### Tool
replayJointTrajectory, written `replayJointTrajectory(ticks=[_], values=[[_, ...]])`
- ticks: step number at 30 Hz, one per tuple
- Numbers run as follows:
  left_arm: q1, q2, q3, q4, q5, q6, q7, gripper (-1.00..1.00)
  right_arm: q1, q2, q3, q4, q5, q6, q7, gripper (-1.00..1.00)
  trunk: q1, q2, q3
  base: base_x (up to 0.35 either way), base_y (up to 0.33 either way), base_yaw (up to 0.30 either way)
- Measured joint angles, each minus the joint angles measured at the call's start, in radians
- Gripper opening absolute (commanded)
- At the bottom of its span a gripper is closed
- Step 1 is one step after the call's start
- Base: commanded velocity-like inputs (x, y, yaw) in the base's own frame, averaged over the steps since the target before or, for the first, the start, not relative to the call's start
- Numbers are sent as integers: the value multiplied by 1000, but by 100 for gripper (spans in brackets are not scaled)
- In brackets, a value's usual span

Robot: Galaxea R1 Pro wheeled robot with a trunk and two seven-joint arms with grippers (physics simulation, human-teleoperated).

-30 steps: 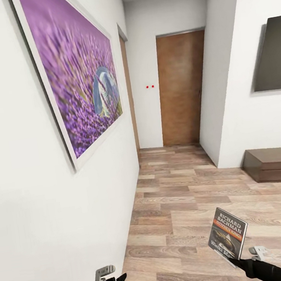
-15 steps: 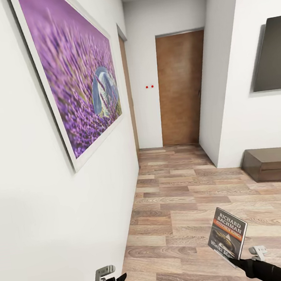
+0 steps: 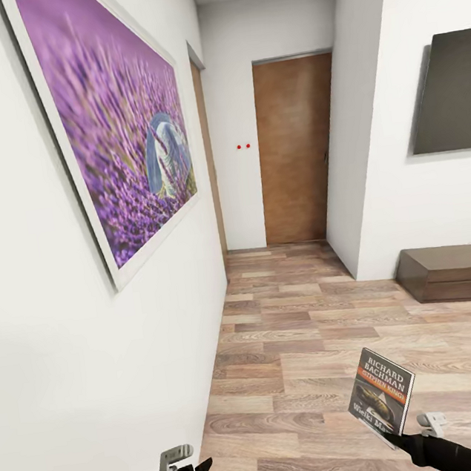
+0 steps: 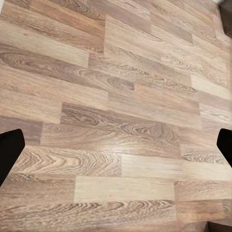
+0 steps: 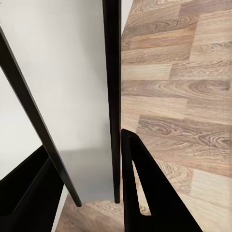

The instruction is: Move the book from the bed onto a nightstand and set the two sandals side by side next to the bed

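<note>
We note a large lavender picture (image 3: pixel 111 125) in a pale frame on the white wall. A dark screen (image 3: pixel 448 93) hangs on the opposite wall, above a low dark cabinet (image 3: pixel 454 272) on the floor. Two small red dots (image 3: pixel 242 146) mark the far wall. A narrow brown door edge (image 3: pixel 209 157) sits in the picture's wall, near the dots.
</note>
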Motion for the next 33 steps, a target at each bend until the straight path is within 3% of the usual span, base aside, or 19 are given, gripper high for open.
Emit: replayJointTrajectory(ticks=[12,28,33], values=[[0,0,0,0,0,0,0,100,0,0,0,0,-1,-1,-3,-100,0,0,0,139,-14,-3],[0,0,0,0,0,0,0,100,-1,0,0,1,-1,-3,-3,-100,0,0,3,11,-1,-78],[0,0,0,0,0,0,0,100,-1,0,1,1,-1,-3,-3,-100,0,0,3,249,0,-1]])
